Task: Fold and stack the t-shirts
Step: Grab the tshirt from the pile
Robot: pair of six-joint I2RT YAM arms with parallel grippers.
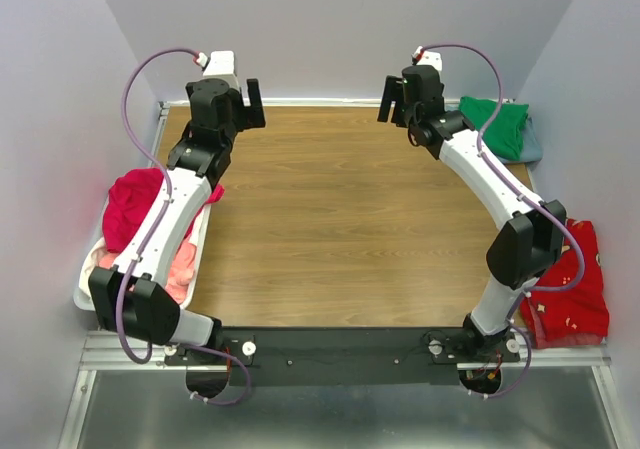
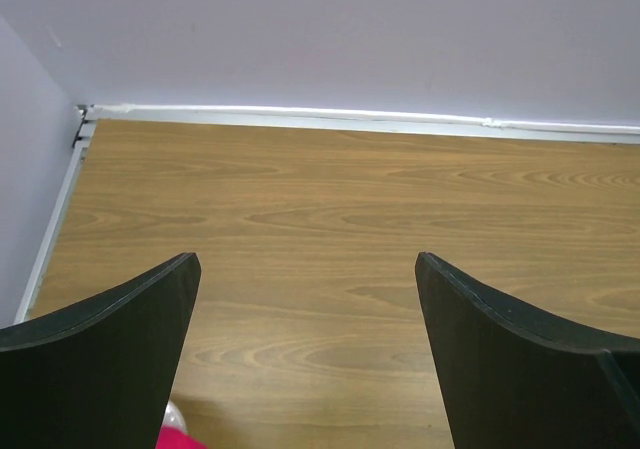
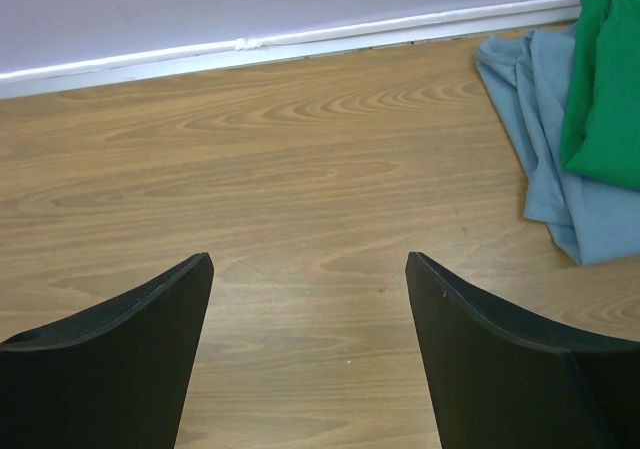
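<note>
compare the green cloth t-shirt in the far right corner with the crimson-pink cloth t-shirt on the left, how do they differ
The green cloth t-shirt lies fairly flat on a grey-blue cloth shirt; the crimson-pink cloth t-shirt is bunched up. The green one is out on the wooden table; the crimson-pink one sits in a white plastic basket, partly behind the left arm. Both are plain soft cloth.

Basket [image 1: 82,291] partly hidden under left arm [image 1: 165,224]; green t-shirt [image 3: 605,99] partly covers grey-blue t-shirt [image 3: 555,189].

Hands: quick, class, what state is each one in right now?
Left hand: open, holding nothing.
Right hand: open, holding nothing.
</note>
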